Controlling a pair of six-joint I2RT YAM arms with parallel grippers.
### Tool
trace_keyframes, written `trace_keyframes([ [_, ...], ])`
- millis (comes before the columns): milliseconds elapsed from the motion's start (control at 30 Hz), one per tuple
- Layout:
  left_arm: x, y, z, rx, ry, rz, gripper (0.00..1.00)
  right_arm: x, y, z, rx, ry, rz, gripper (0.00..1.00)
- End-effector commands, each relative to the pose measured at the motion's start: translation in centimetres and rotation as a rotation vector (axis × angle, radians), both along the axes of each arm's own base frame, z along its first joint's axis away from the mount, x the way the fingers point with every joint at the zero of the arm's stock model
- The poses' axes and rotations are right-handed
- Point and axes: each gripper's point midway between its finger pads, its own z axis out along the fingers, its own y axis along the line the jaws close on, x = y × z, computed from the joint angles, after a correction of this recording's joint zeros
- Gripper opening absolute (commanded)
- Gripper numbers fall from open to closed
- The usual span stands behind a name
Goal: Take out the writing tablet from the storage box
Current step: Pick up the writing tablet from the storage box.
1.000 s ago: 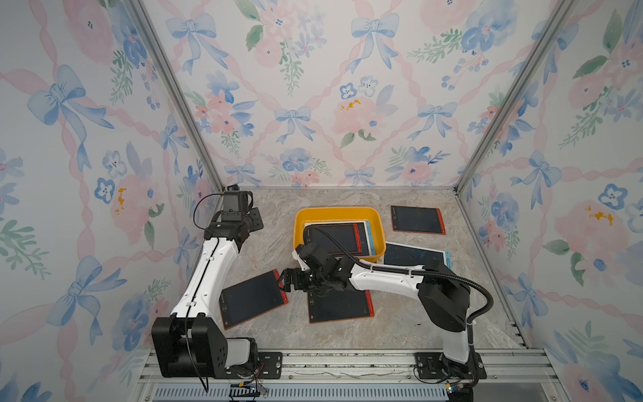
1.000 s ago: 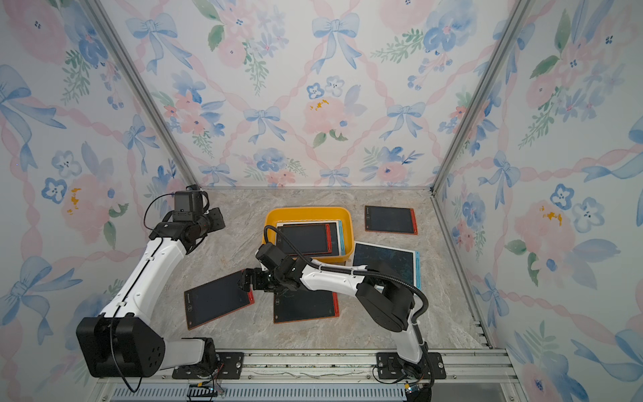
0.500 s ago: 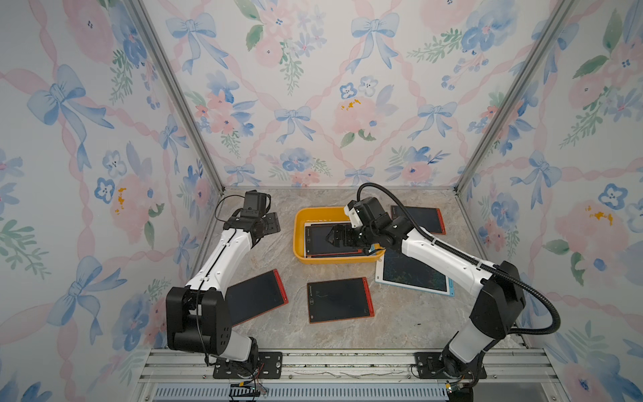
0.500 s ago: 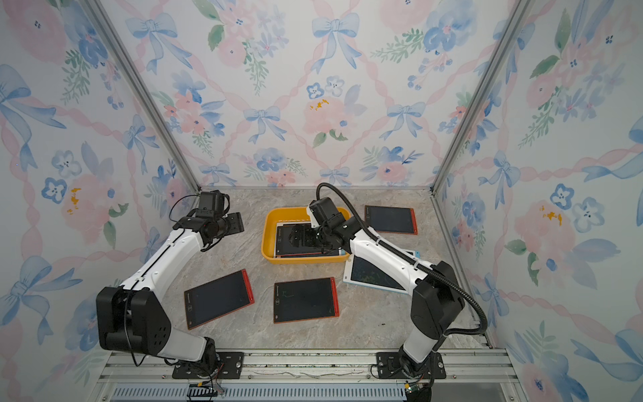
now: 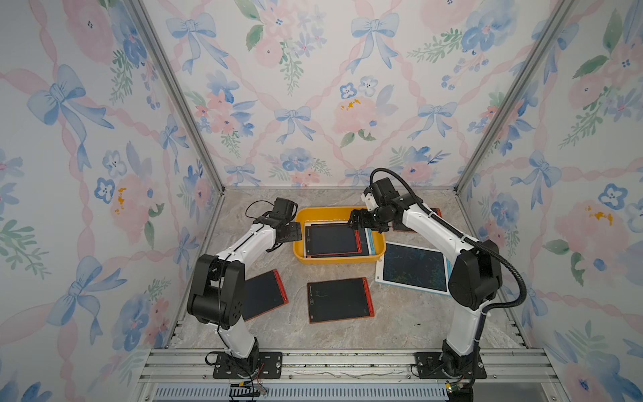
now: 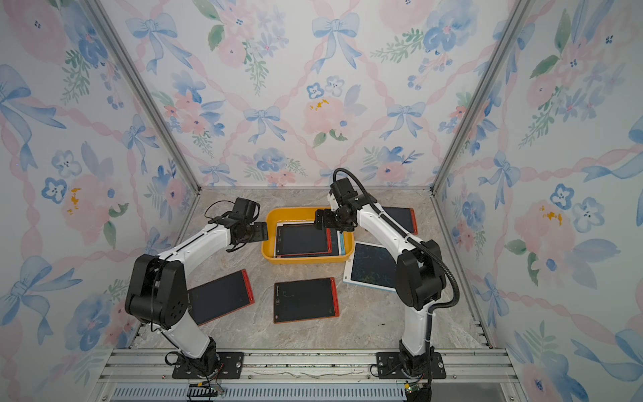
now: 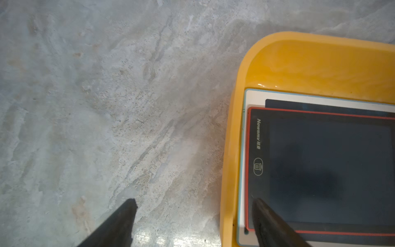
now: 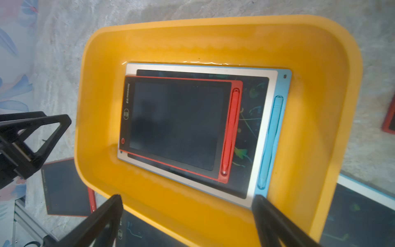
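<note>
Listing left to right, we record: left gripper (image 5: pixel 295 232), jaws spread, empty, astride the storage box (image 5: pixel 300 255) left rim; red writing tablet (image 5: pixel 332 240) inside, atop a blue tablet (image 8: pixel 272 136); right gripper (image 5: pixel 357 221), jaws wide, empty, over the far-right corner.

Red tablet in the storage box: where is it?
In both top views the red tablet lies on the blue tablet in the storage box, nearer the right gripper.

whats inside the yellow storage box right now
In the storage box a red-framed writing tablet lies on a larger blue-and-white tablet. The red one covers most of the lower tablet's screen. Whether anything lies beneath the two cannot be seen.
</note>
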Motion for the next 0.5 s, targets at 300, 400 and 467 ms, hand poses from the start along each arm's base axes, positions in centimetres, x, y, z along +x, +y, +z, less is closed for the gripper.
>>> trace_keyframes([
  [300,1.1,-0.8,-1.4,0.032,0.001,0.026,0.73,1.0,-0.9,-7.1,-0.159,0.132,0.025,0.97],
  [400,1.2,-0.8,-1.7,0.035,0.004,0.028,0.68,1.0,-0.8,-8.3,-0.164,0.154,0.033,0.98],
  [467,1.1,-0.9,-1.8,0.038,0.002,0.029,0.65,0.9,-0.6,-9.0,-0.16,0.171,0.045,1.0],
])
